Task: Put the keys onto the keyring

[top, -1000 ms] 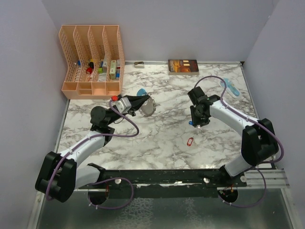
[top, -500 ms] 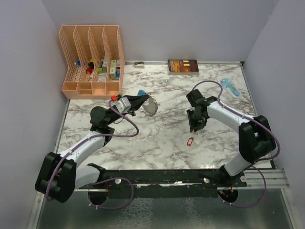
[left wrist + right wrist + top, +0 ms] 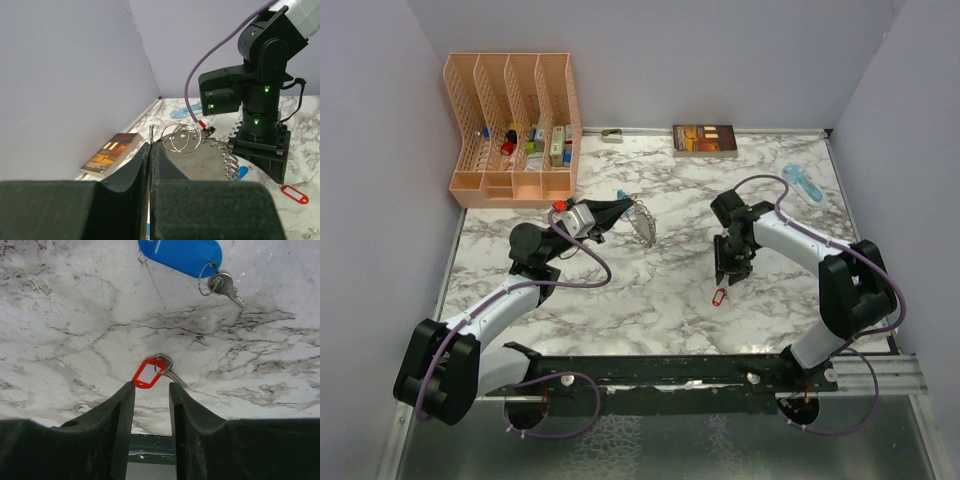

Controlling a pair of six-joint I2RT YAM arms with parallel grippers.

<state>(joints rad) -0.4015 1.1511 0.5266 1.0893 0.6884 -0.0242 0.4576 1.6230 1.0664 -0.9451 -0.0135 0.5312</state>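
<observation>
When inspected, found right pincer [image 3: 151, 387] half open and empty, directly above red key [image 3: 148, 375] on bench [image 3: 650, 290]. Found left pincer [image 3: 151, 150] clamped shut on keyring [image 3: 182, 137], well left of red key. Noted blue key [image 3: 185, 255] near red key. Judged both light, thin, slippery: take by plastic tag.

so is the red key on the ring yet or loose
Loose: the red key lies flat on the table ahead of the right fingers, apart from the ring in the left fingers.
</observation>
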